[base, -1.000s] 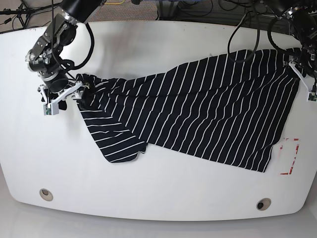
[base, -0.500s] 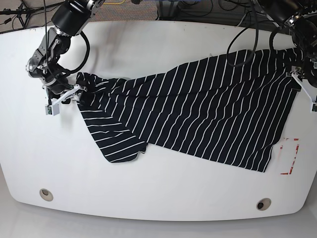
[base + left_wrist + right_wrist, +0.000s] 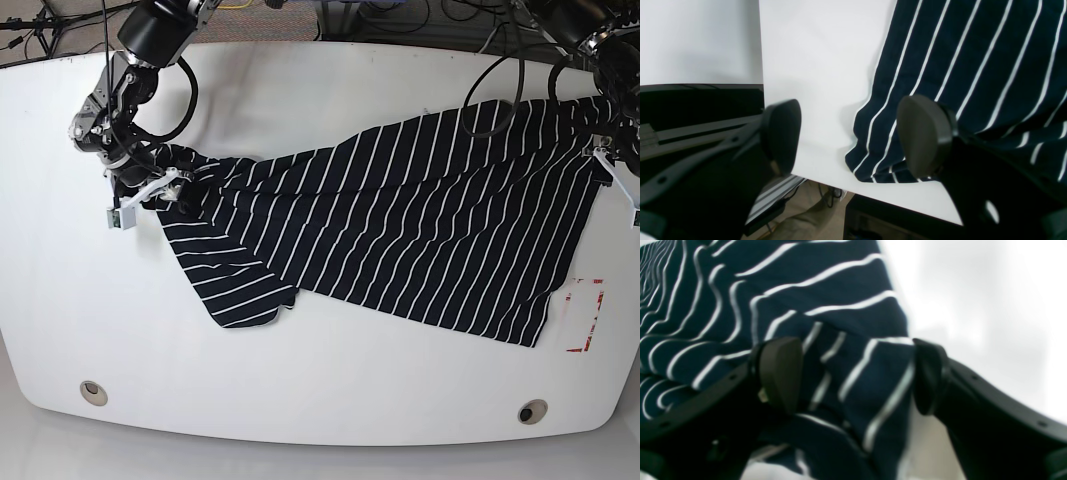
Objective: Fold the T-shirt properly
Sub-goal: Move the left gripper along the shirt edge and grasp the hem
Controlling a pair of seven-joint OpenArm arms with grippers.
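1. While it sprawls diagonally across the white oval table [image 3: 320, 410], the dark navy, white-striped fabric T-shirt [image 3: 400, 225] spans both arms.
2. The right gripper [image 3: 853, 376], jaws wide, straddles a bunched fold.
3. The left gripper [image 3: 848, 136] gapes over the shirt's corner at the table edge.

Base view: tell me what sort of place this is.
Probably a robotics lab bench. A bare white table holds only a striped T-shirt, with a robot gripper at each end, left and right, and loose cables behind.
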